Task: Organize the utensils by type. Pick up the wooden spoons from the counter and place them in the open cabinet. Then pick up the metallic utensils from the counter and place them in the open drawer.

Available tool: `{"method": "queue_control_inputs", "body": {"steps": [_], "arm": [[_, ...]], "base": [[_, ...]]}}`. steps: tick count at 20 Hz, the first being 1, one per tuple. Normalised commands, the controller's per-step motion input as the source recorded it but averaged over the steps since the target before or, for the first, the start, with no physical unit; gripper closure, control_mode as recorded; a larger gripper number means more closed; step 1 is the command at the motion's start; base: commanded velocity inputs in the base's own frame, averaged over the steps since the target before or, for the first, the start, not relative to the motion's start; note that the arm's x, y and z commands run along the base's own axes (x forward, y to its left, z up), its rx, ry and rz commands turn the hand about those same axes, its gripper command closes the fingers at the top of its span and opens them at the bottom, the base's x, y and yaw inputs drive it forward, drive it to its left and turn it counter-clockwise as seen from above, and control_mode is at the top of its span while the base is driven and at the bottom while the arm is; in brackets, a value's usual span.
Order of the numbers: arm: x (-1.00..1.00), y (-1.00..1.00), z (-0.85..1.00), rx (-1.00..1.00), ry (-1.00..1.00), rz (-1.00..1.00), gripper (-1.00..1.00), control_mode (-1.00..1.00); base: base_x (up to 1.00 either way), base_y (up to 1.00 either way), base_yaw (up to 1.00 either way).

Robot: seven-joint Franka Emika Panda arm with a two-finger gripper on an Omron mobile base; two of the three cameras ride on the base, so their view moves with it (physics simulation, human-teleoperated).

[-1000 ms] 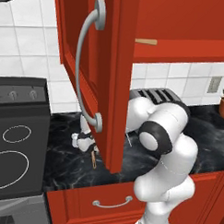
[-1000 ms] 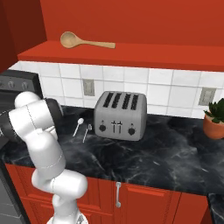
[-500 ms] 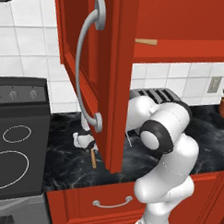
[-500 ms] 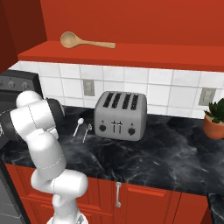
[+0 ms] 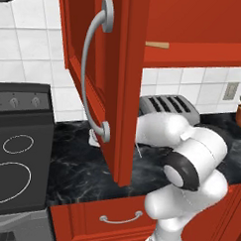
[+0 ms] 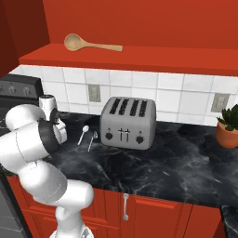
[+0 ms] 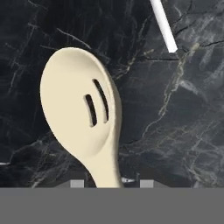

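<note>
On the counter, from the left: gripper closed on a slotted wooden spoon by its neck, then two metallic utensils lying just left of the toaster. Above, on the cabinet shelf: second wooden spoon.

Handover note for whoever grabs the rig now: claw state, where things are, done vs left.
Claw: shut on the slotted wooden spoon, its handle between the fingertips, bowl over the counter.
Cabinet: one wooden spoon already lies on its shelf; the door stands open.
Counter: two thin metallic utensils lie left of the toaster, untouched.
Done: first wooden spoon shelved, second one gripped.
Left: carry the slotted wooden spoon up to the cabinet shelf, then move the metallic utensils to the drawer. The drawer front in the left base view looks closed.
</note>
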Motion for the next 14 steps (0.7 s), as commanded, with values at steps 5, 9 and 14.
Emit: {"method": "queue_control_inputs", "body": {"steps": [5, 9, 14], "arm": [[-0.34, -0.34, 0.65, 0.07, -0.02, 0.00, 1.00, -1.00], [-0.32, -0.35, 0.59, 0.06, -0.01, 0.05, 1.00, -1.00], [-0.37, -0.49, 0.50, 0.05, -0.09, 0.15, 1.00, -1.00]], "base": [[0.00, 0.00, 0.00], [0.00, 0.00, 0.00], [0.00, 0.00, 0.00]]}}
